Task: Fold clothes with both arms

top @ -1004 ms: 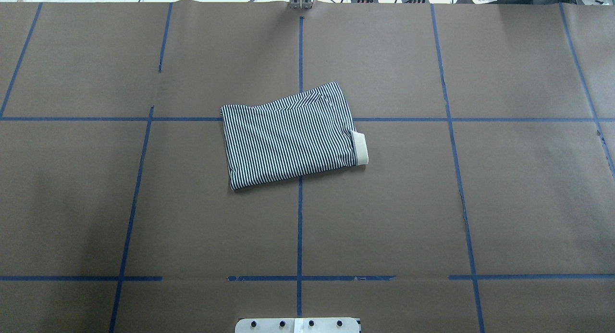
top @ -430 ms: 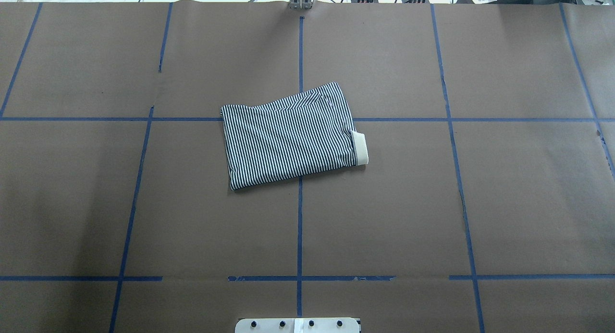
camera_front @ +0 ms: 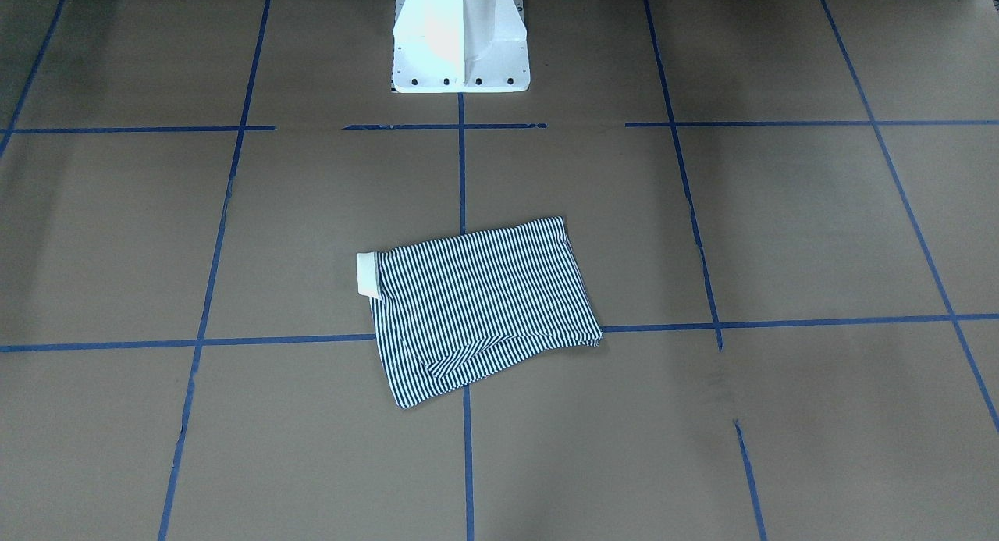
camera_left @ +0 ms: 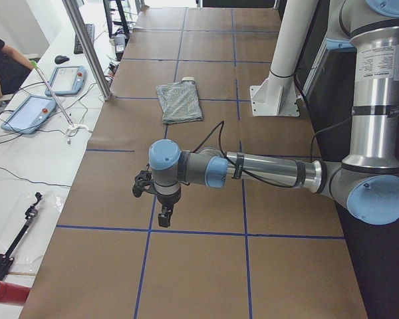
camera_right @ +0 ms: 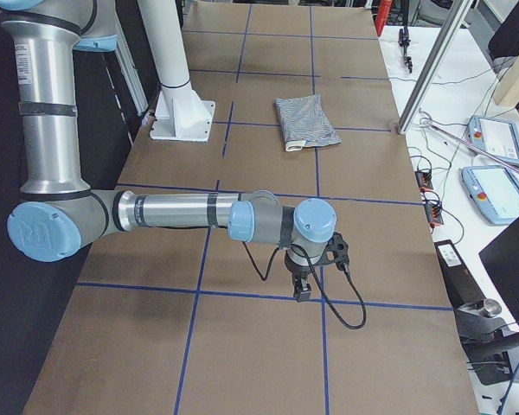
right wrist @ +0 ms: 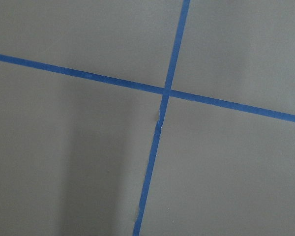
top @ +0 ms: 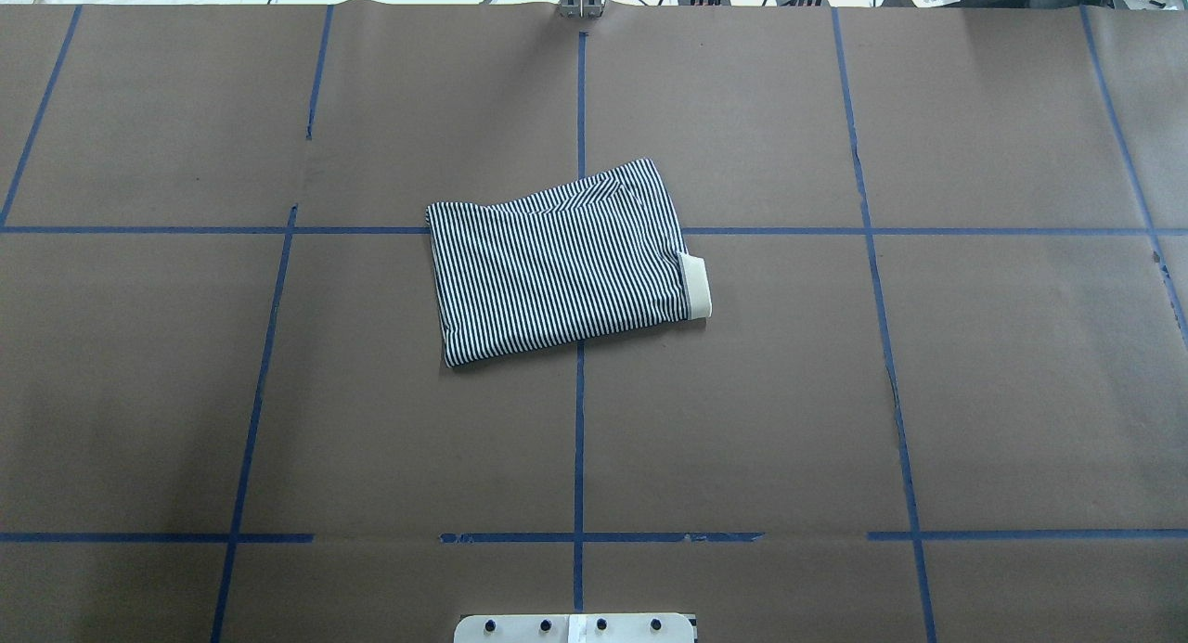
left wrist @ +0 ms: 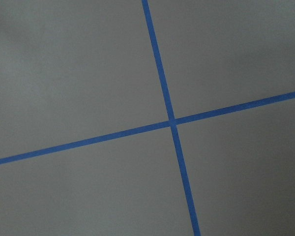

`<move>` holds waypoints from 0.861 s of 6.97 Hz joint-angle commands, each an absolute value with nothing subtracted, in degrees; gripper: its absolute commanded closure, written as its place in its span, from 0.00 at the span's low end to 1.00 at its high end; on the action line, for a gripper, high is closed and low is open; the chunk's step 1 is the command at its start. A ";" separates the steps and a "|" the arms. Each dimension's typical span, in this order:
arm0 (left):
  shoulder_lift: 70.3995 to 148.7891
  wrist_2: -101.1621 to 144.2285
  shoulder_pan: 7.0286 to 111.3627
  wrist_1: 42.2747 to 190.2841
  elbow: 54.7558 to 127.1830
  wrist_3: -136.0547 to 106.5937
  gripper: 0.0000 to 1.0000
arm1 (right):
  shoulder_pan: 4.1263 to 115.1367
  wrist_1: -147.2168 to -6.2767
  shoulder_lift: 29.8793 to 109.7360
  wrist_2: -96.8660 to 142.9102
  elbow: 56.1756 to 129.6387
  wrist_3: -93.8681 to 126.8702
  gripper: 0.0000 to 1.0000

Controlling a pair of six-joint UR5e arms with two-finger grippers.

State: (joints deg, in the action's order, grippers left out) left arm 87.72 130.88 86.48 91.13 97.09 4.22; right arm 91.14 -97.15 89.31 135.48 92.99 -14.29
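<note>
The striped polo shirt (top: 557,263) lies folded into a compact rectangle at the table's middle, with a cream collar edge (top: 696,289) sticking out on its right side. It also shows in the front view (camera_front: 480,307) and in both side views (camera_left: 179,101) (camera_right: 304,121). Neither arm touches it. The left gripper (camera_left: 165,216) shows only in the left side view, hanging over bare paper far from the shirt. The right gripper (camera_right: 301,290) shows only in the right side view, likewise far off. I cannot tell whether either is open or shut. Both wrist views show only paper and tape.
Brown paper with a blue tape grid (top: 579,439) covers the table. The white pedestal base (camera_front: 460,33) stands at the robot's side. Teach pendants (camera_left: 26,113) (camera_right: 493,186), cables and an operator's arm (camera_left: 3,63) lie beyond the table's far edge.
</note>
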 commanded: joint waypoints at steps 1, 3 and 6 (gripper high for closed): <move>87.36 131.48 86.57 90.88 93.79 11.14 0.00 | 91.23 -96.77 89.38 135.53 93.86 -9.45 0.00; 87.45 131.48 86.49 90.97 93.87 11.16 0.00 | 91.14 -89.43 89.91 135.53 93.61 0.56 0.00; 87.71 131.57 86.57 90.88 94.48 10.29 0.00 | 91.14 -87.63 89.91 135.44 91.85 1.93 0.00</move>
State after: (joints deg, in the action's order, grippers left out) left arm 87.66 131.51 86.56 90.89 94.19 10.77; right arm 91.15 -88.06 90.01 135.42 92.37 1.33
